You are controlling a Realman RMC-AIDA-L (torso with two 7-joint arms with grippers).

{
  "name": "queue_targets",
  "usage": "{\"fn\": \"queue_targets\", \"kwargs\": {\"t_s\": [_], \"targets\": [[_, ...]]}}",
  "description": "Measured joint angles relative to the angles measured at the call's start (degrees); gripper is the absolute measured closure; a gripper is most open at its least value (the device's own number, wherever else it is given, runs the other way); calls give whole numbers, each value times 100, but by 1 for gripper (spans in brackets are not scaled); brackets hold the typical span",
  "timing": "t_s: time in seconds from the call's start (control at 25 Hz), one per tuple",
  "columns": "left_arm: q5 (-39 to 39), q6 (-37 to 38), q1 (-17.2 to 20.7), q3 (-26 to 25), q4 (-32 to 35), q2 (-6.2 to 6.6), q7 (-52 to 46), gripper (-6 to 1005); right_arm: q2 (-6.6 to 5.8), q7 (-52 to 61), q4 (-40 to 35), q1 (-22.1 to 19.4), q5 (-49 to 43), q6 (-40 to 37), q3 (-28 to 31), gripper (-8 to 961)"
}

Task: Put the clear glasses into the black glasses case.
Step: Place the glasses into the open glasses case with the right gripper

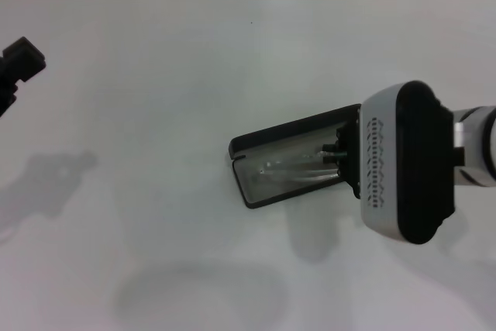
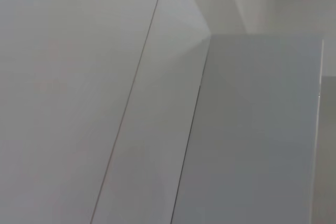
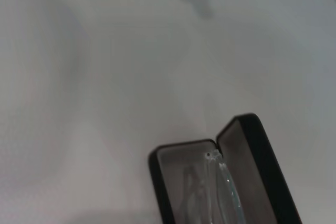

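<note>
You see the black glasses case: matt shell, grey cloth-like lining | the clear glasses: transparent glossy plastic | the surface: smooth matt white | right tool housing: smooth plastic, white and black

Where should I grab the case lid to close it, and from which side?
Grip the raised lid of the black glasses case along its free long edge, coming from the far side of the table, since the case lies open with the lid tilted back there. The clear glasses are still held in the right gripper, so mind them. The right gripper sits over the case's right end.
</note>
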Motion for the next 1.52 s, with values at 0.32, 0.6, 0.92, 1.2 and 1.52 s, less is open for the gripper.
{"fn": "queue_targets", "kwargs": {"t_s": [0.32, 0.6, 0.92, 1.2, 1.52], "targets": [[8, -18, -42, -48, -7, 13, -3, 939, -9, -106, 401, -34, -293, 712, -234, 914], [11, -47, -68, -48, -7, 22, 6, 939, -8, -244, 505, -33, -347, 885, -343, 914], [12, -80, -85, -68, -53, 19, 27, 939, -9, -274, 688, -9, -367, 1105, -363, 914], [11, -80, -88, -83, -65, 15, 39, 939, -8, -280, 751, -5, -367, 1169, -447, 914], [47, -74, -72, -83, -69, -2, 40, 939, -8, -280, 802, -35, -367, 1339, -497, 911]]}}
